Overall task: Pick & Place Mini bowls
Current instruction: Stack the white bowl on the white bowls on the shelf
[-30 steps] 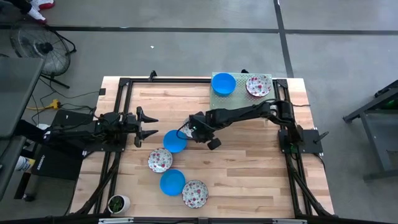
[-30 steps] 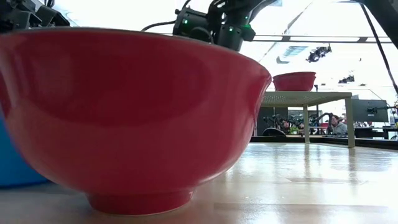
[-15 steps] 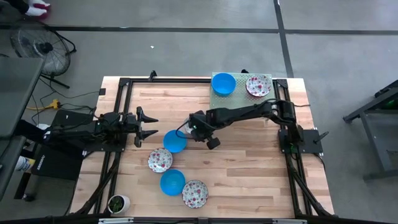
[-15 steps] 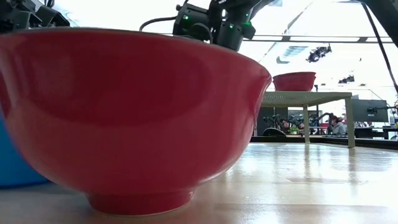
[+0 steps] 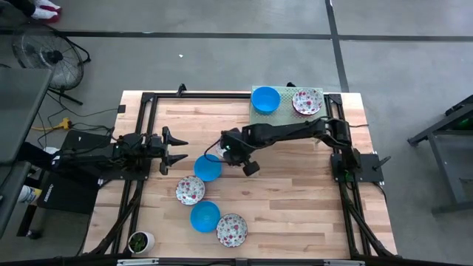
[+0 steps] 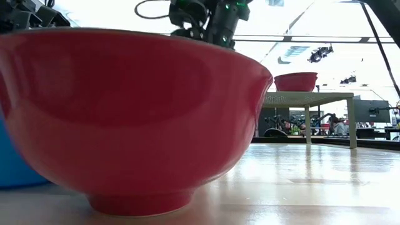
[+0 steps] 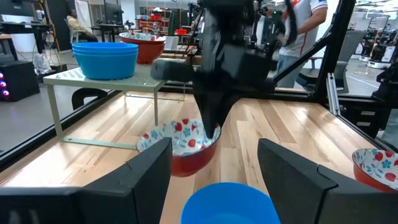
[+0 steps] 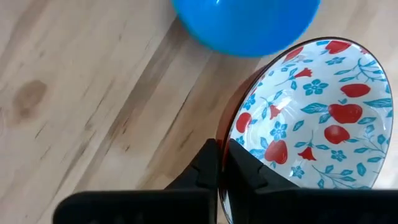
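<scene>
Right gripper [image 8: 219, 165] clamped on rim of floral bowl [image 8: 311, 118], just beside blue bowl [image 8: 245, 25] near table centre. Lift straight up so you clear that blue bowl, keep it level. Beyond, raised shelf [image 5: 287, 111]. Left gripper [image 5: 177, 150] spread wide, idle.

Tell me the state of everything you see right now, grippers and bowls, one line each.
right gripper: shut on the floral bowl's rim
floral bowl: upright, pinched at its rim
blue bowl: upright on the table beside it, free
left gripper: open, empty, at the table's left
rack blue bowls: stacked, upright
plant cup: upright
</scene>
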Robot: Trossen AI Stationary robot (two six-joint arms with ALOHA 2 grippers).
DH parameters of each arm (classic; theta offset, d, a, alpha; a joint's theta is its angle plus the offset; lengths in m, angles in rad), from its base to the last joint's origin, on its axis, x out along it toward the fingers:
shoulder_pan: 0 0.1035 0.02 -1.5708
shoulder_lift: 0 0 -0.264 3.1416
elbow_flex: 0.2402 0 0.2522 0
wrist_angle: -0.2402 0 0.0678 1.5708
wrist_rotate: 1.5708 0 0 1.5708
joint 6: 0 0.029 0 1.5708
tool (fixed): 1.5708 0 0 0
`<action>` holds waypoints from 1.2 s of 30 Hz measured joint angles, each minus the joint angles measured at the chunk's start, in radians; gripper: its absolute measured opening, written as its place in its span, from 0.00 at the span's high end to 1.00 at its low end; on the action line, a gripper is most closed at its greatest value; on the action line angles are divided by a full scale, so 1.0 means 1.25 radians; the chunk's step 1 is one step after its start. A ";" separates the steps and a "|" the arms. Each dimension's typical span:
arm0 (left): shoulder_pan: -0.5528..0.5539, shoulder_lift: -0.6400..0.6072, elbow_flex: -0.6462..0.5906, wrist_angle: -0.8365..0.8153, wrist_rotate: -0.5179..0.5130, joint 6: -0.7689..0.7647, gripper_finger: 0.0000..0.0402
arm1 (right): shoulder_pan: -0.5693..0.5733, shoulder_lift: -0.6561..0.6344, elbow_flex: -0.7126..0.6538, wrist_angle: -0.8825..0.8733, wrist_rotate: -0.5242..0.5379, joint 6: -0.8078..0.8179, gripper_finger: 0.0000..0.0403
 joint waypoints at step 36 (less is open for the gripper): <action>0.000 0.000 0.000 0.000 0.000 0.000 0.42 | -0.041 -0.052 0.462 -0.576 0.243 0.445 1.00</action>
